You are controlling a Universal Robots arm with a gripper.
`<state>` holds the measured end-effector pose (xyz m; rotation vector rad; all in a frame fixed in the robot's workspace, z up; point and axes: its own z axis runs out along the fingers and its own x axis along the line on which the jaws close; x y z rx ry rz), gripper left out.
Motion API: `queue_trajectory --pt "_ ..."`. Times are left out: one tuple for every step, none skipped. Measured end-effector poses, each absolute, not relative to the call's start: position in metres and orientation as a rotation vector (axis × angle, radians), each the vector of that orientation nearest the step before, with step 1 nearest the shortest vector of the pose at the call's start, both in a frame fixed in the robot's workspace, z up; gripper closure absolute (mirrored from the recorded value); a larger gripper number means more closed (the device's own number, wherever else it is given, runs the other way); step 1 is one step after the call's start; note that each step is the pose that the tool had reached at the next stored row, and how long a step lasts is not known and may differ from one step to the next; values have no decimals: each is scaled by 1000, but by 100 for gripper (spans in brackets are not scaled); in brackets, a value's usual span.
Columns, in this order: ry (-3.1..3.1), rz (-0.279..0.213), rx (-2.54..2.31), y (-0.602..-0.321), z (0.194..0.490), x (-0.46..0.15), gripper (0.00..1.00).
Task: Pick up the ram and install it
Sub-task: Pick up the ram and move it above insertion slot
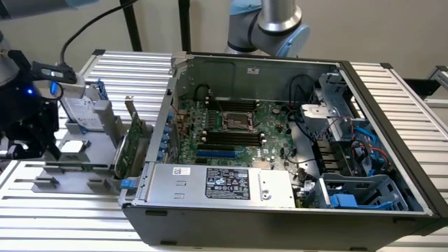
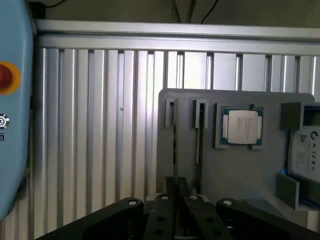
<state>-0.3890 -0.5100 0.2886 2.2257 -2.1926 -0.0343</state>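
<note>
Black jaws hang vert. with ram point(image 2: 175, 145) over grey holder point(image 2: 235, 170)

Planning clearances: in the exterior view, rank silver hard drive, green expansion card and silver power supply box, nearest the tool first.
1. Silver hard drive, beside the tool.
2. Green expansion card, outside the black computer case.
3. Silver power supply box, inside that case.

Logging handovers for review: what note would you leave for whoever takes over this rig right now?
Claw: over the gray holder, holding a thin stick edge-on, likely the ram.
Done: nothing reads as installed; the motherboard's memory slots in the open case look bare.
Left: carrying the lifted ram to the case and seating it.
</note>
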Motion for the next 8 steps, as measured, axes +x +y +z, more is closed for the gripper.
queue_trajectory --pt "-2193 -34 2226 -510 293 -388 100" --pt "-2193 -34 2226 -510 298 -386 100" --pt "-2193 -34 2226 -510 302 -385 100" --pt "-2193 -34 2226 -510 306 -383 100" --pt "-2193 -34 2226 -509 311 -381 100" --pt "-2193 -34 2226 -509 315 -379 100" --pt "-2193 -34 2226 -509 318 -376 100" --pt "-2193 -34 2226 -509 322 -373 100"
